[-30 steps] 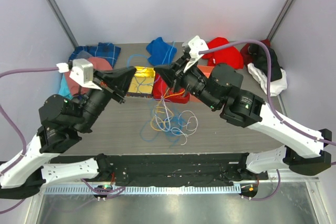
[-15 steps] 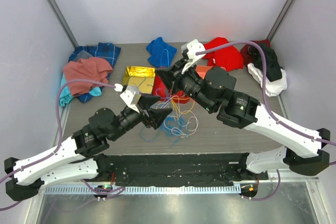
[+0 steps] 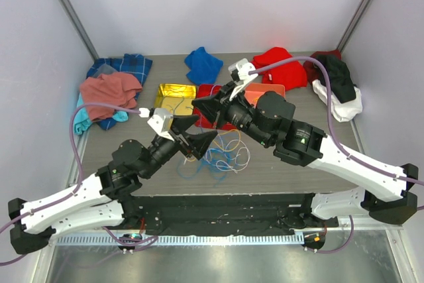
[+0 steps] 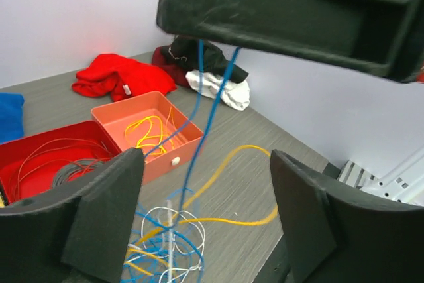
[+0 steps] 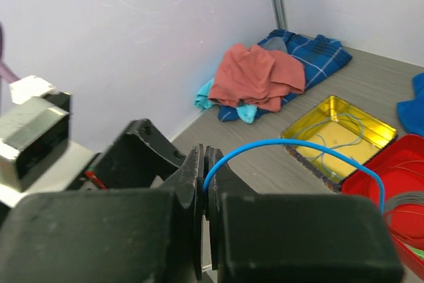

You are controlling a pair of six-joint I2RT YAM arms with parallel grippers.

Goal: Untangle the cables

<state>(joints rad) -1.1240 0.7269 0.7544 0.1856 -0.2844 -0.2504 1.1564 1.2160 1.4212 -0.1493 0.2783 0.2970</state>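
The cables (image 3: 222, 154) lie as a loose tangle of blue, white and yellow loops mid-table. My right gripper (image 3: 197, 105) hangs above the tangle's left side, shut on a blue cable (image 5: 298, 145) that arcs out from between its fingertips (image 5: 208, 178). In the left wrist view that blue cable (image 4: 197, 130) drops from the right gripper overhead down to the tangle (image 4: 162, 246), and a yellow cable (image 4: 246, 158) curves away to the right. My left gripper (image 3: 197, 132) is open just below the right one. Its fingers (image 4: 103, 213) flank the hanging strand without touching it.
A yellow tin (image 3: 173, 98), a red tray (image 3: 201, 91) and an orange tray (image 3: 273, 88) stand behind the tangle, each with cables in it. Clothes lie along the back: plaid and pink pile (image 3: 112, 84), blue cloth (image 3: 202, 63), red cloth (image 3: 281, 61), black and white cloth (image 3: 339, 87).
My left arm swung from beside the yellow tin to the middle of the table and its gripper opened. The right gripper moved down slightly, still shut on the blue cable.
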